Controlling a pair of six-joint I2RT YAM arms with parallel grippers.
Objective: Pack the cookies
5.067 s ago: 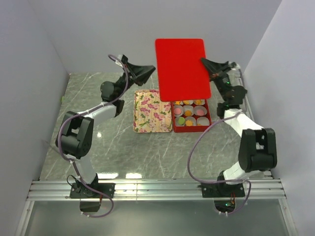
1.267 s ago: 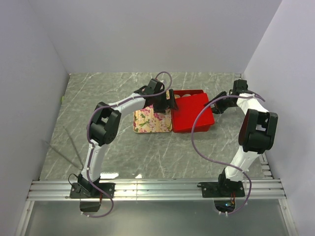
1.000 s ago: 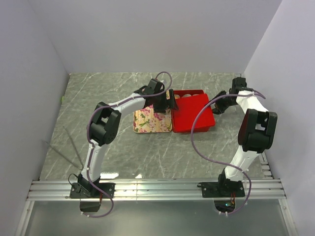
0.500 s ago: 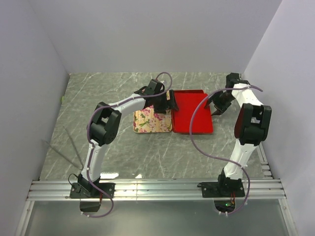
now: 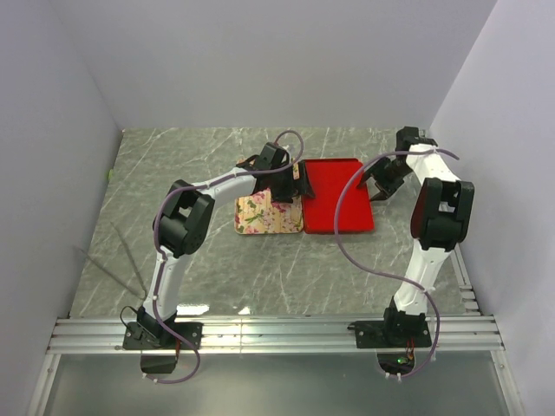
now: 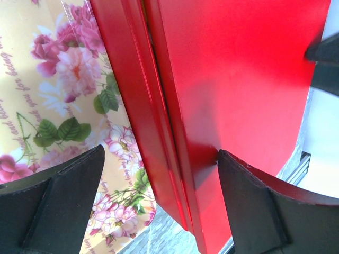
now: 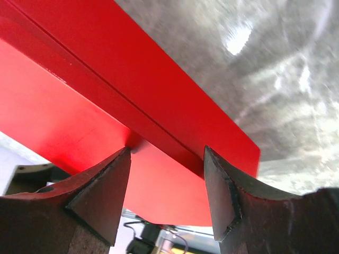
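Observation:
A flat red lid [image 5: 338, 195] lies over the red box, not yet closed, so the cookies are hidden. My left gripper [image 5: 290, 184] is open at the box's left edge. In the left wrist view its jaws [image 6: 159, 159] stand wide, one finger over the floral tray [image 6: 53, 95] and the other finger [image 6: 254, 201] touching the lid top [image 6: 238, 69]. My right gripper [image 5: 379, 184] is open at the box's right edge. In the right wrist view it [image 7: 167, 153] straddles the lid rim [image 7: 132, 74] with its jaws apart.
The cream floral tray [image 5: 260, 215] lies against the box's left side on the grey marble table [image 5: 173, 173]. White walls close in the back and both sides. The rail with the arm bases [image 5: 277, 334] runs along the near edge.
The tilted lid has come down onto the box, covering the cookies. My right gripper has opened off the lid's right edge and come down toward the table. The left gripper has opened.

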